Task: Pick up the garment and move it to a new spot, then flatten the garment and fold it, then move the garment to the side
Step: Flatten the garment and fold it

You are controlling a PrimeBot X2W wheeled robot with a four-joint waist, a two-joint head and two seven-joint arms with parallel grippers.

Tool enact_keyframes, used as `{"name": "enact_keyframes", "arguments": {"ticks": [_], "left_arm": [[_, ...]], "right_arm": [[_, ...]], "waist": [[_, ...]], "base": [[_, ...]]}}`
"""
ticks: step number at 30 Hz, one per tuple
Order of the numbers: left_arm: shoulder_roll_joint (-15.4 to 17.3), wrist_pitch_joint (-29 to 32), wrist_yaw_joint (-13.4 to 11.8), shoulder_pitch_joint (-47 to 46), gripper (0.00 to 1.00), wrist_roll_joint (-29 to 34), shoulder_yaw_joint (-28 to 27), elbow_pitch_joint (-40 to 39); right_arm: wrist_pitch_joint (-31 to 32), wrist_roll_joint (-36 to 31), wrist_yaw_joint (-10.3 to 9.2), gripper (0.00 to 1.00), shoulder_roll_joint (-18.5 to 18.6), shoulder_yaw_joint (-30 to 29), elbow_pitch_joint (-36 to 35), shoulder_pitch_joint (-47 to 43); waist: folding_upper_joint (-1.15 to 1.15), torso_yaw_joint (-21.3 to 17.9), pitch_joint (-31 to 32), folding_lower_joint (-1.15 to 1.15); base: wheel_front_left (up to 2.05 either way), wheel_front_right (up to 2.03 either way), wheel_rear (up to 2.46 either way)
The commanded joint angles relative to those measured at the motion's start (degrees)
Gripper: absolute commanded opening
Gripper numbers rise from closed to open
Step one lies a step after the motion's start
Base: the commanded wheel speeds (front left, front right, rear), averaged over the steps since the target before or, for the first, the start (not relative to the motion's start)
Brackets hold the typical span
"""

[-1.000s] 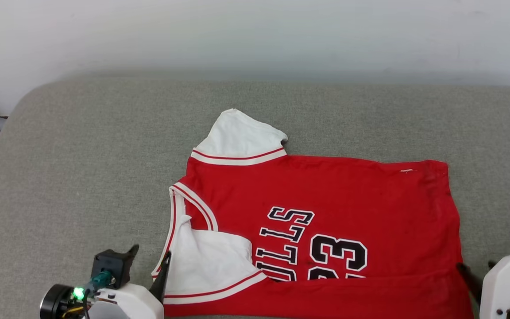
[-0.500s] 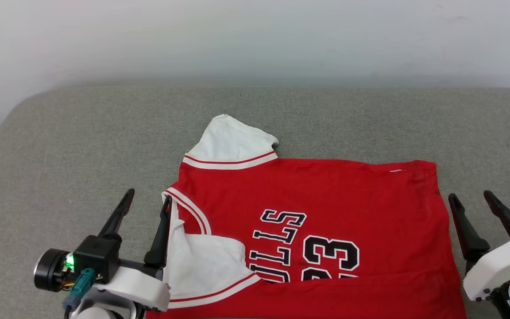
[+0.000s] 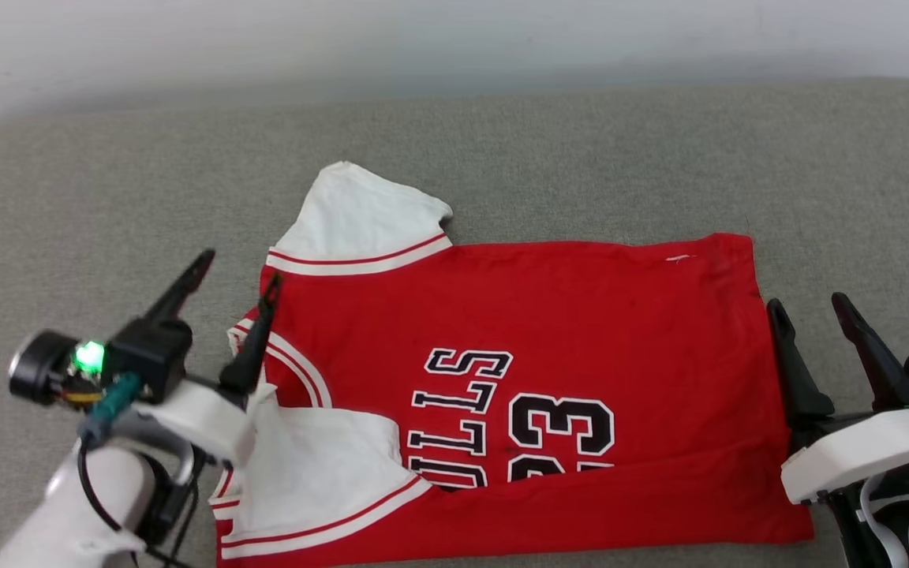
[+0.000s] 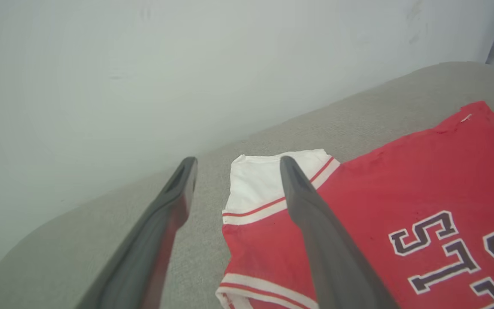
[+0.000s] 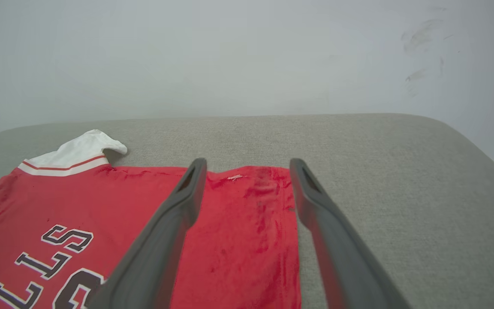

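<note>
The garment (image 3: 581,315) is a red jersey lying print-up on the grey cushion (image 3: 107,197), collar to the left and hem to the right. Its far white sleeve (image 3: 360,217) lies flat. The near sleeve (image 3: 320,465) is folded onto the front, and a red strip along the near edge covers the bottom of the "BULLS 23" print. My left gripper (image 3: 238,272) stands open at the collar side, its right finger over the shoulder edge. My right gripper (image 3: 808,301) is open just beyond the hem. The wrist views show the left gripper (image 4: 237,160) by the sleeve (image 4: 268,180) and the right gripper (image 5: 248,162) astride the hem corner (image 5: 264,201).
A pale wall (image 3: 454,39) rises right behind the cushion's far edge. Bare grey cushion lies left of the collar, beyond the garment (image 3: 581,158), and right of the hem (image 5: 401,193), where the cushion's edge rounds off.
The head view has shifted. Both arms have risen from the bottom edge and reached forward, the left beside the collar, the right beside the hem. Both grippers stay open; the garment lies unchanged.
</note>
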State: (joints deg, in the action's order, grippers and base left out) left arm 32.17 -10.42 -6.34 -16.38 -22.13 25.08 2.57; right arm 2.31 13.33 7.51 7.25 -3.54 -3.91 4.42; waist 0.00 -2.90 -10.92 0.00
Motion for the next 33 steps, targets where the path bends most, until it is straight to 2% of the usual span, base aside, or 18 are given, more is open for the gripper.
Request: {"name": "enact_keyframes", "arguments": {"ticks": [1, 5, 8, 11, 16, 21, 27, 33], "left_arm": [[0.91, 1.39, 1.16, -2.93, 1.00, 0.31, -0.12, 0.34], [4.22, 8.41, 6.53, -12.95, 1.00, 0.65, 0.72, 2.74], [5.16, 14.64, 10.61, -20.15, 1.00, -1.38, 1.45, 5.16], [7.20, 21.13, 12.66, -27.22, 1.00, -2.41, 2.95, 7.94], [9.57, 31.50, 13.70, -36.78, 1.00, -6.10, 7.04, 11.28], [13.01, 39.54, 13.80, -43.47, 1.00, -11.83, 14.35, 11.85], [15.44, 42.35, 13.81, -49.12, 1.00, -16.14, 18.84, 15.21], [14.93, 42.97, 13.82, -52.08, 1.00, -17.44, 20.56, 19.85]], "right_arm": [[-0.06, -0.56, -0.05, 1.00, -0.17, 0.14, -0.42, 1.07], [-0.76, -0.71, -0.05, 1.00, -0.90, 0.34, -1.66, 3.02], [-1.38, -0.96, -0.05, 1.00, -1.32, 0.73, -2.49, 4.25], [-2.05, -0.94, -0.05, 1.00, -1.90, 1.37, -2.96, 5.46], [-3.20, -1.01, -0.05, 1.00, -2.75, 2.20, -3.22, 6.85], [-3.69, -1.15, -0.05, 1.00, -3.25, 3.19, -2.45, 7.89], [-4.87, -0.78, -0.05, 1.00, -3.69, 4.24, -1.84, 9.22], [-5.38, -0.72, -0.05, 1.00, -3.99, 4.84, -1.39, 10.24]], "waist": [[0.00, -2.18, -3.31, 0.00], [0.00, -4.23, -7.70, 0.00], [0.00, -5.59, -10.60, 0.00], [0.00, -6.89, -13.22, 0.00], [0.00, -8.86, -16.87, 0.00], [0.00, -10.31, -19.55, 0.00], [0.00, -11.63, -22.22, 0.00], [0.00, -12.18, -24.01, 0.00]], "base": [[0.00, 0.00, 0.00], [0.00, 0.00, 0.00], [0.00, 0.00, 0.00], [0.00, 0.00, 0.00], [0.00, 0.00, 0.00], [0.00, 0.00, 0.00], [0.00, 0.00, 0.00], [0.00, 0.00, 0.00]]}}
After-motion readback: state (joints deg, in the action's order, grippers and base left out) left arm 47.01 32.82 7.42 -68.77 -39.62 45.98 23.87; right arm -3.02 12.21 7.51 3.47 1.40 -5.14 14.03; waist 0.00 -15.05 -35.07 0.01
